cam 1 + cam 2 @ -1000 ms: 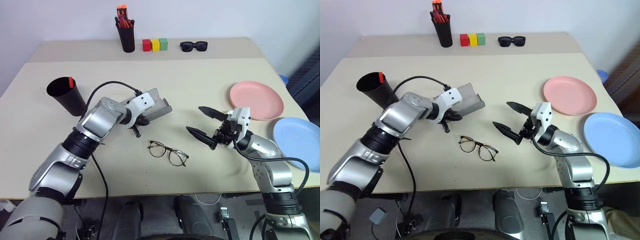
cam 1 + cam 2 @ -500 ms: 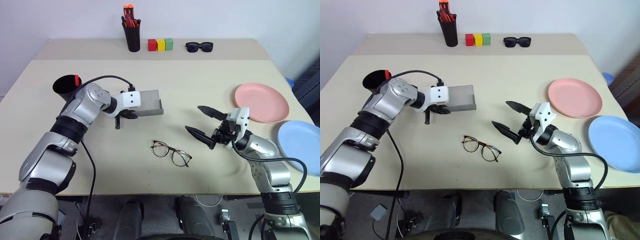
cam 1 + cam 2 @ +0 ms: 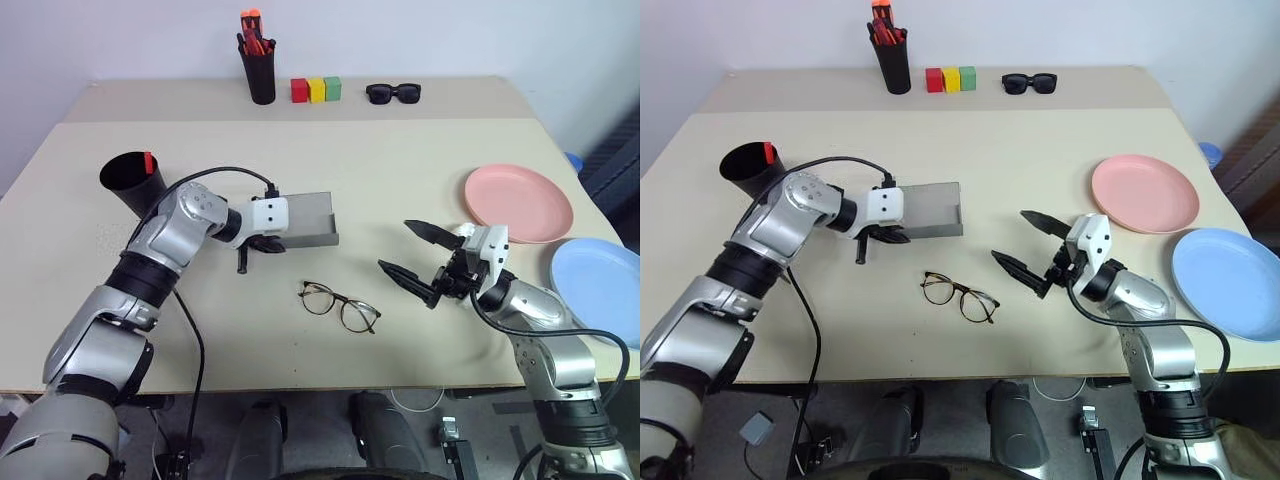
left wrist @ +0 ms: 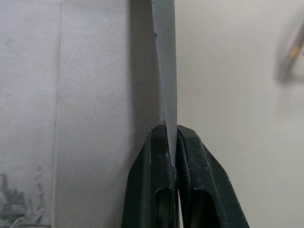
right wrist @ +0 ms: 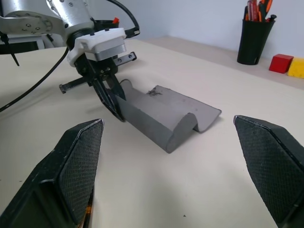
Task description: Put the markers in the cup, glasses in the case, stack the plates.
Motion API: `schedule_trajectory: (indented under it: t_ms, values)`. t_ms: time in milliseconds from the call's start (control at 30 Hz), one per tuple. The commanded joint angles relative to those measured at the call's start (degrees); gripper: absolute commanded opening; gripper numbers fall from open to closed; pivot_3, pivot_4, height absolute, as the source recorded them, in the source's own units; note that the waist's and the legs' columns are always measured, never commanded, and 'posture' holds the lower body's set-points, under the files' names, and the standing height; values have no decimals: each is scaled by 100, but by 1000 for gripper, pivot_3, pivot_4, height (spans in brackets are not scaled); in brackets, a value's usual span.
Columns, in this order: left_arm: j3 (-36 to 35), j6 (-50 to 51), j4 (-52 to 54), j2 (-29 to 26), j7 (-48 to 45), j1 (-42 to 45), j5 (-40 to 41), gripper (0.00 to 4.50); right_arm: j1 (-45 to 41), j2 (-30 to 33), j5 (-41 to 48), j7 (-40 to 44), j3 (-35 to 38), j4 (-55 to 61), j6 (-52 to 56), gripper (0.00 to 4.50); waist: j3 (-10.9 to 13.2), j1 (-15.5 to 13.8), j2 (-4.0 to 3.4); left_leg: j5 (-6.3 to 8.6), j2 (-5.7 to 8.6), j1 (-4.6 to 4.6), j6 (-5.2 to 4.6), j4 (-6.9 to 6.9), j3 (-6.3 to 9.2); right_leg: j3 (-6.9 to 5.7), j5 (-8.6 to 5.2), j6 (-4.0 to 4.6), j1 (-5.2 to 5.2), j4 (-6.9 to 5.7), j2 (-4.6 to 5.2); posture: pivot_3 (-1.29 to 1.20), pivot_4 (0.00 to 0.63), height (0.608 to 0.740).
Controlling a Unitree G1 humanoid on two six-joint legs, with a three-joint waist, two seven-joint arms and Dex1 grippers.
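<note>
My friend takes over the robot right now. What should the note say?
Left gripper: shut on an edge of the grey felt glasses case, which lies open on the table.
Right gripper: open, holding nothing, just right of the thin wire-frame eyeglasses.
Black tapered cup: far left, a red marker cap showing at its rim; the rest inside is hidden.
Salmon pink plate and light blue plate: side by side, unstacked.
Left: glasses into case, stack plates.

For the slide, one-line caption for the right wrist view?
Left claw shut on the edge of the open grey case, seen between the right claw's open fingers.
</note>
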State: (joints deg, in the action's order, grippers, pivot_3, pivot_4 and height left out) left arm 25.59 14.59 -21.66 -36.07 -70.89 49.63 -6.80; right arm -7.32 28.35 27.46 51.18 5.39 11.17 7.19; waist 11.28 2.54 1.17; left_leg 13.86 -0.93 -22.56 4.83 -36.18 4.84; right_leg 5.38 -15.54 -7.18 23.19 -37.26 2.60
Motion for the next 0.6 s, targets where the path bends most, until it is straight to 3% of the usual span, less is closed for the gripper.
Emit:
schedule_trajectory:
  t_ms: [33,300,433,600]
  values:
    - [-156,94,173,-68,30,-22,-49,78,-33,129,112,52,135,216,7,4500,0,-6,0,0,0,0,0,0,0,0,0,0,0,0,0,0,150,740]
    - [-61,-142,-305,120,82,197,-181,78,56,350,80,-62,92,403,298,4500,0,-11,0,0,0,1,0,-2,0,0,0,0,-3,-1,0,0,150,740]
    - [-55,-323,-421,115,9,244,-235,1504,186,529,124,-123,78,663,697,4500,0,-8,0,0,0,1,0,-1,0,0,0,0,-3,0,0,0,150,740]
    - [-178,-374,-442,215,101,302,-200,4112,300,780,194,-100,59,930,1180,4500,0,-3,0,0,1,1,-1,-1,0,0,0,0,-3,1,0,0,150,740]
